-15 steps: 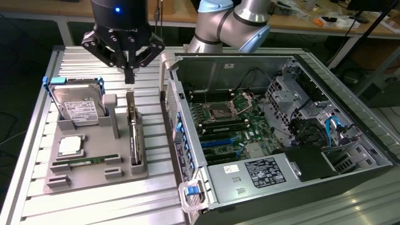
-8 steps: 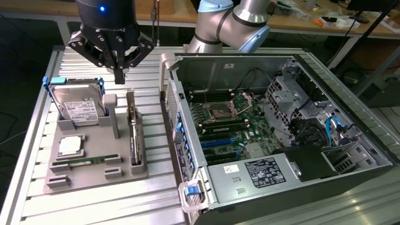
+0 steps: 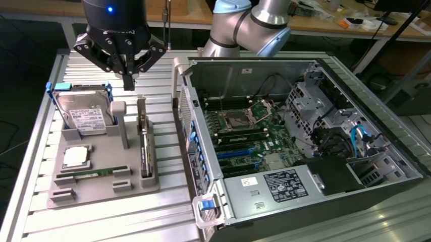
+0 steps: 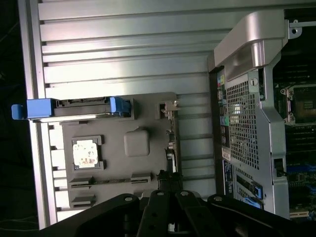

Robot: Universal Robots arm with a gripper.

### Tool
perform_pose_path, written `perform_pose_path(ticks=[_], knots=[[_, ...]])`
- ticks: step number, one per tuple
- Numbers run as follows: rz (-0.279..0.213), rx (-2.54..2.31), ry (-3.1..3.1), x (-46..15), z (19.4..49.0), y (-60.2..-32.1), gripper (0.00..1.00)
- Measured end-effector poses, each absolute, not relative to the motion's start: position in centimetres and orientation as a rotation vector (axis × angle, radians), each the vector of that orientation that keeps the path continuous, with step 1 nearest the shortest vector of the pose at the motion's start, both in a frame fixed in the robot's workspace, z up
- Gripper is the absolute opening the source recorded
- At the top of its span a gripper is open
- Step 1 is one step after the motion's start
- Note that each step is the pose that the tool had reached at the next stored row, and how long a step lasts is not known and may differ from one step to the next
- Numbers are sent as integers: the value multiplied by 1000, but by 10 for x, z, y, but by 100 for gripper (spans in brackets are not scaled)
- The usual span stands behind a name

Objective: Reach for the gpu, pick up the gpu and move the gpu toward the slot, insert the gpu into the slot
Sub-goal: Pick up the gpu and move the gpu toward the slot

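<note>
The gpu stands on its edge in a grey holder tray on the exterior view's left, beside the open computer case. In the wrist view the gpu appears edge-on as a thin strip. My gripper hangs above the tray's far end, well above the card and touching nothing. Its fingers are shut with nothing between them. The black gripper sits over one end of the card. The slot is a blue strip on the green motherboard inside the case.
The tray also holds a silver hard drive, a processor chip and a thin memory stick. The open case has a tall side wall between the tray and the motherboard. Cables crowd the case's right end, and a power supply lies along its near side.
</note>
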State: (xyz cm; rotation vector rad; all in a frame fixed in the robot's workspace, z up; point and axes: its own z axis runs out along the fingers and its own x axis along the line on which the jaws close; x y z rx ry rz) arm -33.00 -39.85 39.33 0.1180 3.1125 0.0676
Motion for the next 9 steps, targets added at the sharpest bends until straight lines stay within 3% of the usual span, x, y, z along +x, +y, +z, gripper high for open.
perform_pose_path(ticks=[5, 9], knots=[[68, 118, 3113, -330, 393, -398, 11], [68, 118, 3112, -330, 393, -399, 36]])
